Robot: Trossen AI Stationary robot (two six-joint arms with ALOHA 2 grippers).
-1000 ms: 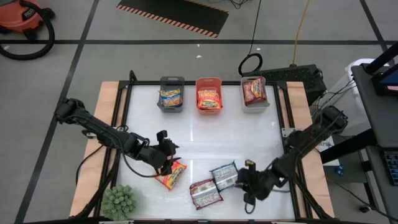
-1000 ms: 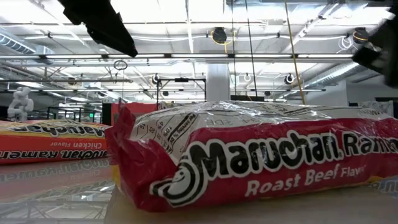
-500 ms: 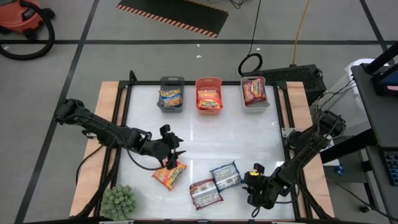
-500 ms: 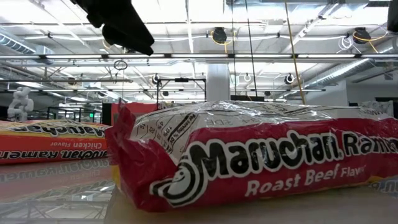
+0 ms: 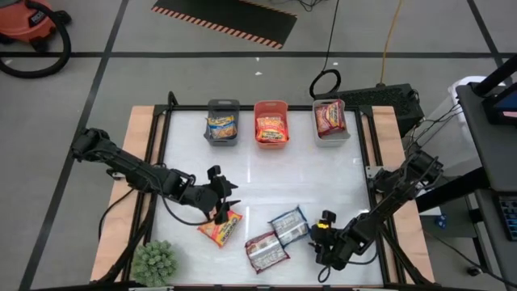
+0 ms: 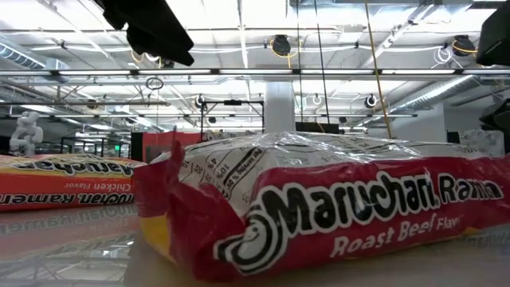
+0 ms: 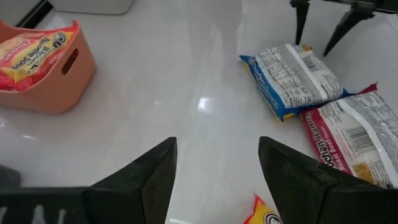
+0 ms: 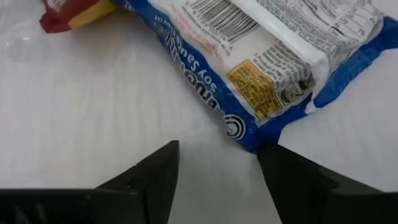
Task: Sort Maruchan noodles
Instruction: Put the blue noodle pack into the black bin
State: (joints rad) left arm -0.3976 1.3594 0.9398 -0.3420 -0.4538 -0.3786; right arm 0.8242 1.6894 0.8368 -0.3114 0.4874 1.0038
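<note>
Three Maruchan noodles packets lie flat on the white table near its front: an orange one (image 5: 220,229), a blue one (image 5: 288,225) and a red one (image 5: 266,250), which fills the low view (image 6: 335,211). My left gripper (image 5: 225,208) hangs open high above the orange packet's far end (image 7: 264,214), with nothing between its fingers. My right gripper (image 5: 322,225) is open and low at the blue packet's right end (image 8: 267,56). One of its fingers (image 8: 280,174) stands right at the packet's corner. My right gripper comes slanting down from the table's right. One open finger stands at the blue packet's corner (image 8: 249,142); I cannot tell whether it touches. The packet lies flat on the table.
Three bins stand in a row at the far edge: grey (image 5: 223,107), orange (image 5: 271,105) and white (image 5: 331,136), each with a packet inside. A green plant (image 5: 153,263) sits at the near left corner. The middle of the table is bare.
My right gripper has come down toward the table at the blue packet's right end. The blue packet has slid slightly toward the left. The red packet beside it has turned a little on the table.
</note>
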